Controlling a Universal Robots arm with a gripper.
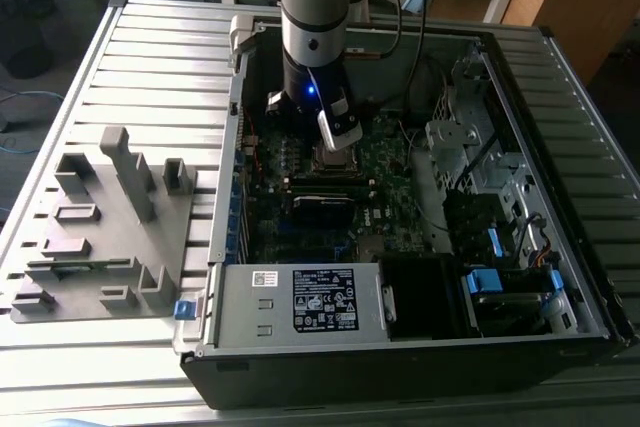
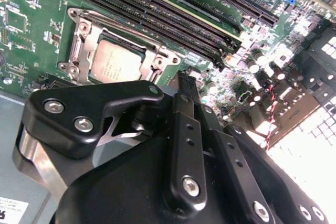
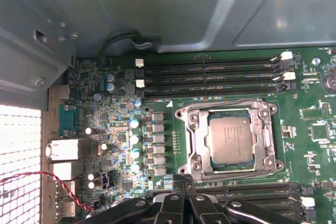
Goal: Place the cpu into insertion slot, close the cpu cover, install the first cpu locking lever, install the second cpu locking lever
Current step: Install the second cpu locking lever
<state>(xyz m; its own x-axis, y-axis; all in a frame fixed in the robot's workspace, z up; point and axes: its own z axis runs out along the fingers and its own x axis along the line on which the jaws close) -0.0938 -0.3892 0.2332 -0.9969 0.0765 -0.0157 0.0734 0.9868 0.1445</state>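
Observation:
The cpu [image 3: 231,140] lies flat in the insertion slot [image 3: 183,129], its dull silver face showing. The silvery cpu cover [image 3: 268,137] lies down around it like a frame, over the chip's edges. Thin metal lever rods run along the cover's sides; I cannot tell if they are latched. My gripper [image 3: 184,180] is shut with nothing between its black fingertips, a short way off a socket corner and above the board. In the second wrist view the cpu [image 2: 116,64] sits just beyond the gripper [image 2: 185,78]. In the exterior view the gripper [image 1: 340,137] hangs over the socket [image 1: 335,159].
Long black memory slots [image 3: 210,77] flank the socket on two sides. The open computer case [image 1: 560,77] walls the board in, with a drive bay and cables at the exterior view's right. A grey parts fixture [image 1: 110,227] stands outside the case at the exterior view's left.

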